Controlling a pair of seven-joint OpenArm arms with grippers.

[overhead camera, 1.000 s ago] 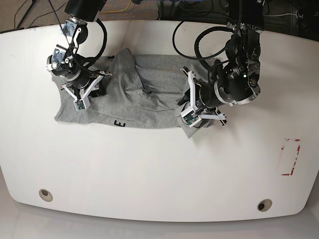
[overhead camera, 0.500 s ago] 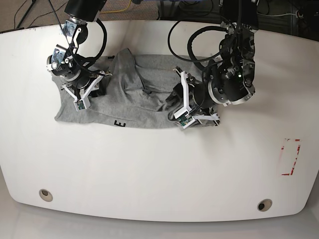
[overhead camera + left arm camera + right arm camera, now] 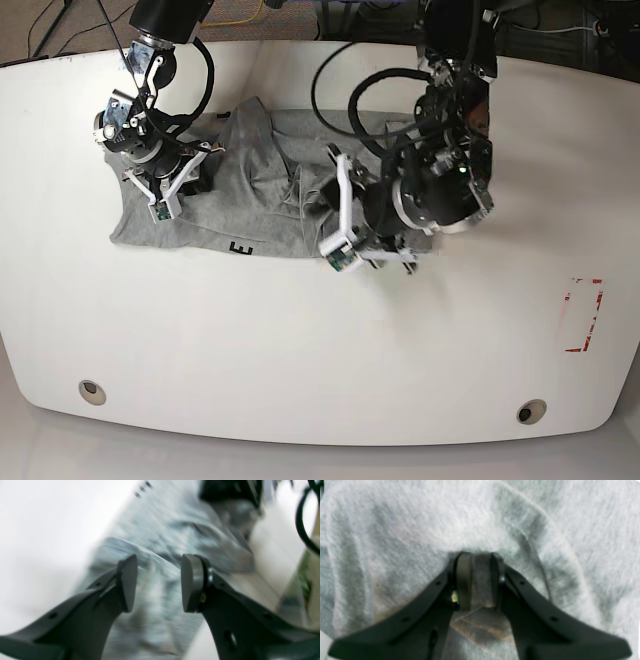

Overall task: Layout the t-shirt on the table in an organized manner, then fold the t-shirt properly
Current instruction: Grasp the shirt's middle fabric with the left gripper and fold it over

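The grey t-shirt (image 3: 250, 200) lies crumpled on the white table (image 3: 300, 350), with one black letter (image 3: 240, 248) showing at its front edge. On the base view's left, my right gripper (image 3: 188, 178) is shut on a fold of the t-shirt (image 3: 480, 517); the right wrist view shows the fabric pinched in this gripper (image 3: 480, 580). My left gripper (image 3: 318, 198) hovers over the shirt's right half. In the blurred left wrist view this gripper (image 3: 158, 582) is open, with the t-shirt (image 3: 162, 530) below it and nothing between the pads. The left arm hides the shirt's right edge.
Two metal grommet holes (image 3: 91, 391) (image 3: 530, 411) sit near the table's front edge. A red-lined rectangular mark (image 3: 583, 315) is at the right. Black cables loop above both arms at the back.
My left gripper opened, let go of the shirt's lower right corner and moved left over the shirt. The right arm has stayed put, still gripping.
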